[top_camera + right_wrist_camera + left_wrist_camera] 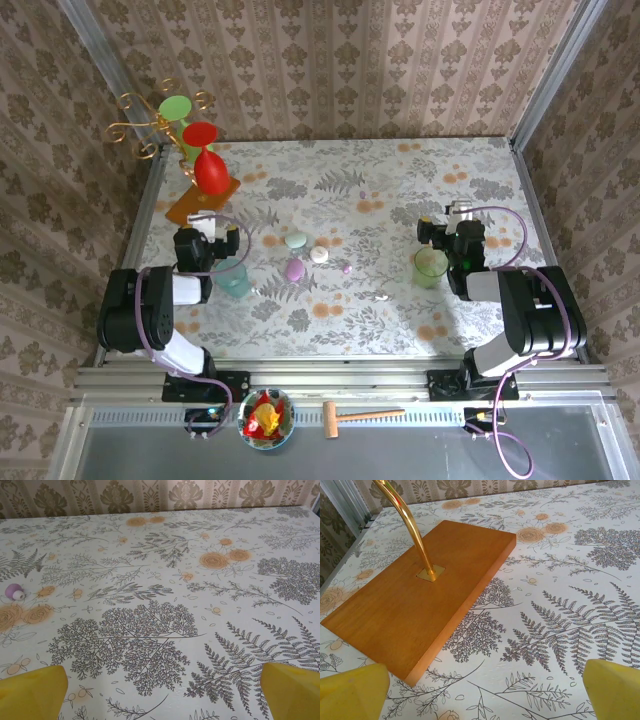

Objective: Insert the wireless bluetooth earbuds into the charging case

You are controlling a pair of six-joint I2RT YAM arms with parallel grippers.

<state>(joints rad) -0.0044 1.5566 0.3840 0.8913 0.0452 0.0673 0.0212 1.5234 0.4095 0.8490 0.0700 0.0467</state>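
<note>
Top external: fern-printed table (400, 195), damask-papered walls (350, 60).

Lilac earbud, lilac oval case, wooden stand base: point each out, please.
lilac earbud (13, 591), right wrist view, on its purple body.
lilac oval case (295, 269), top external view, middle of its top.
wooden stand base (395, 610), left wrist view, on its flat top face.

Bright, even overhead light is falling on my fern-printed white tabletop (400, 180). My arms (150, 310) are casting soft shadows. A highlight is glinting along the curved brass rod (407, 515). The yellow fingertips (355, 690) of my left gripper (485, 695) are blurring at the frame corners; the print is reading sharp.
</note>
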